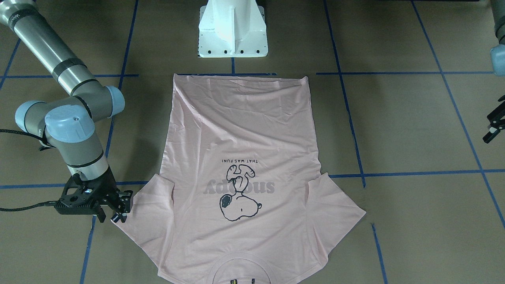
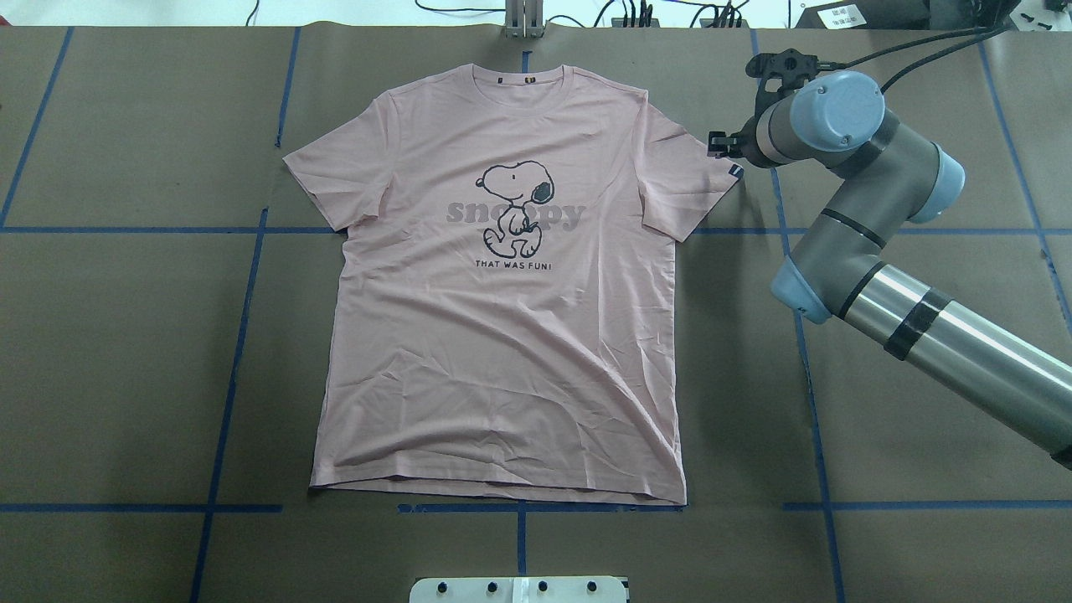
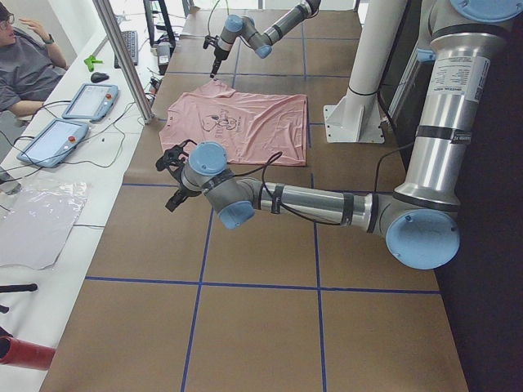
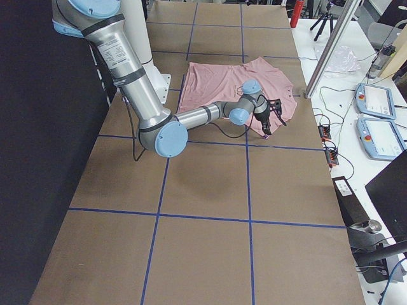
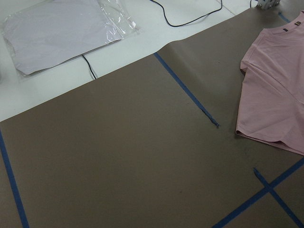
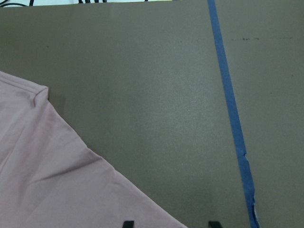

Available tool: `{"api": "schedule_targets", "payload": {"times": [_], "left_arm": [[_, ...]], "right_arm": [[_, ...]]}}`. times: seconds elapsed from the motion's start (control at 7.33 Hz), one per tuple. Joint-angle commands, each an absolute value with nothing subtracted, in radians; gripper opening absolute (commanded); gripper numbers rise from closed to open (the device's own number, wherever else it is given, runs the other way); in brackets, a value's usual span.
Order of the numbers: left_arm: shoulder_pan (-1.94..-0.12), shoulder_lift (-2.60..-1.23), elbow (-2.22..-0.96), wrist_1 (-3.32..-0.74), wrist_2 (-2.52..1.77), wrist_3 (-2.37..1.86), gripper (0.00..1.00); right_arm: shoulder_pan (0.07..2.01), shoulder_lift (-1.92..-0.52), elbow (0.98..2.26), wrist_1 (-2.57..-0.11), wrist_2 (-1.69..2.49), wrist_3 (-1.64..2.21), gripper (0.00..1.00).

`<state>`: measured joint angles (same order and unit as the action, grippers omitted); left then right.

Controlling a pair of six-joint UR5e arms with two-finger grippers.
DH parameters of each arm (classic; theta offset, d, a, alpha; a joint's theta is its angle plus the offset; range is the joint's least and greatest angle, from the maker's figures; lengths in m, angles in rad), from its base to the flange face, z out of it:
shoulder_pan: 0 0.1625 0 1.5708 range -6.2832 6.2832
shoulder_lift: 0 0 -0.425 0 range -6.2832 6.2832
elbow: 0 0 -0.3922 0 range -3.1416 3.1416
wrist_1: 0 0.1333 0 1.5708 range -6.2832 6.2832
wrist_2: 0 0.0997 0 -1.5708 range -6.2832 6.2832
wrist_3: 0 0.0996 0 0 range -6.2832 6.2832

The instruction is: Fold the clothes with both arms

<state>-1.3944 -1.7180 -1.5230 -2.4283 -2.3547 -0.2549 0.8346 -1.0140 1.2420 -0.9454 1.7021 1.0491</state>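
Watching from my desk, I take the white pedestal base (image 1: 232,29) as my reference. The pink T-shirt (image 2: 502,335) lies flat and print-up directly out from it. Its hem is nearest the base and its collar farthest, so its long axis runs straight away from the base and the sleeves stick out to either side.

The right gripper (image 1: 120,207) is far out from the base and off to its right, low at the tip of the right sleeve (image 2: 682,180). It sits just beside the small dark sleeve tag (image 2: 735,171). In the right wrist view its two fingertips (image 6: 127,223) stand spread apart, with the sleeve's edge running in between them and nothing pinched. From there the cloth lies inward, back towards the base's centre line.

The left gripper (image 1: 494,127) hangs off to the base's left, well apart from the left sleeve (image 2: 335,176). Its wrist camera sees that sleeve only at the far side of bare table. Its jaws are spread wide.

I judge no fold begun. The right arm is plainly the nearer and looks placed to nip the sleeve tip, while the left must travel inward towards its own sleeve.
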Motion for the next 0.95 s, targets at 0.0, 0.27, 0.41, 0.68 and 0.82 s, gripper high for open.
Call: {"api": "schedule_targets", "payload": {"times": [0.0,0.27,0.41,0.68,0.82], "left_arm": [[-1.394,-1.718,-1.523,-2.428,-2.355,-0.253,1.0],[-1.394,-1.718,-1.523,-2.428,-2.355,-0.253,1.0],[-1.394,-1.718,-1.523,-2.428,-2.355,-0.253,1.0],[-1.394,-1.718,-1.523,-2.428,-2.355,-0.253,1.0],[-1.394,-1.718,-1.523,-2.43,-2.355,-0.253,1.0]], "right_arm": [[0.818,-1.011,1.223,-0.945,1.69,1.054,0.59],[0.815,-1.011,1.207,-0.945,1.681,1.054,0.57],[0.815,-1.011,1.204,-0.945,1.681,1.054,0.55],[0.815,-1.011,1.198,-0.945,1.681,1.054,0.54],[0.815,-1.011,1.195,-0.945,1.681,1.054,0.5]]}}
